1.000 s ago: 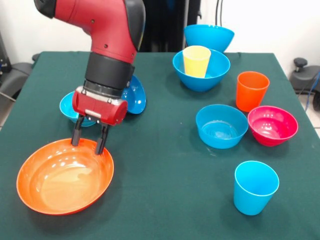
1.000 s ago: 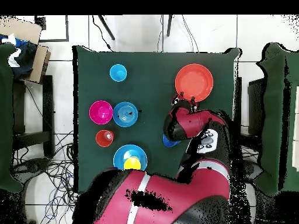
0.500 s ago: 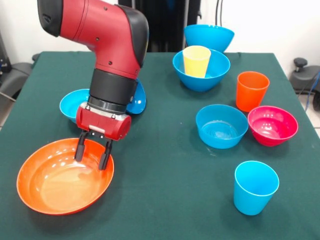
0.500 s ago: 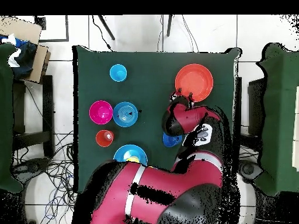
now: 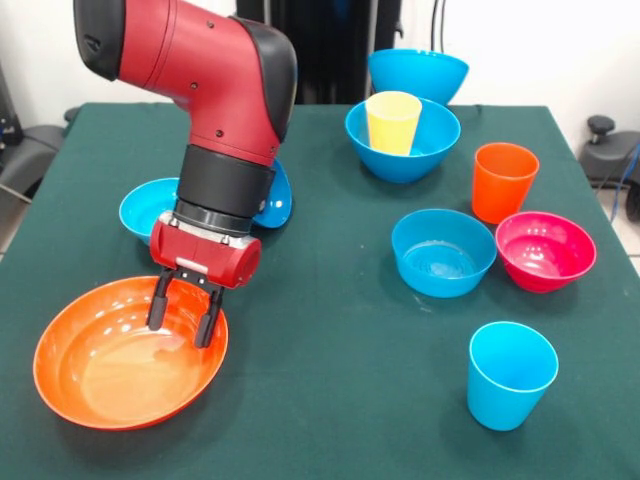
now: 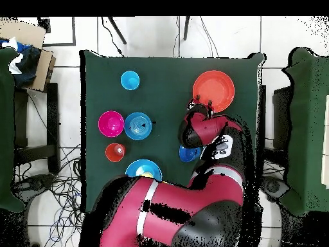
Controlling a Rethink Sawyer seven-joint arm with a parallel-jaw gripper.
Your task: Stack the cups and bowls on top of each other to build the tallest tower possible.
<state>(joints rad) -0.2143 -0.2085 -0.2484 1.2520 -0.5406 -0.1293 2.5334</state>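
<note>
The wide orange bowl [image 5: 110,370] lies at the near left of the table; it also shows in the overhead view [image 6: 215,89]. My gripper [image 5: 180,322] is open, and its fingers [image 5: 207,320] hang down just inside the bowl's far right rim. It also shows in the overhead view [image 6: 203,103]. The yellow cup [image 5: 392,121] stands inside a large blue bowl [image 5: 430,150]. The orange cup [image 5: 503,181], the light blue cup [image 5: 511,373], the medium light blue bowl [image 5: 443,252] and the magenta-red bowl [image 5: 545,250] stand apart on the right.
A second large blue bowl [image 5: 418,72] sits at the far edge. A small cyan bowl [image 5: 145,208] and a small dark blue bowl [image 5: 275,198] lie behind my arm, partly hidden. In the overhead view a cardboard box [image 6: 26,45] stands off the table.
My gripper has come down and slightly toward the near side, so its fingers now reach into the orange bowl by its rim. The bowl and the other things have not moved.
</note>
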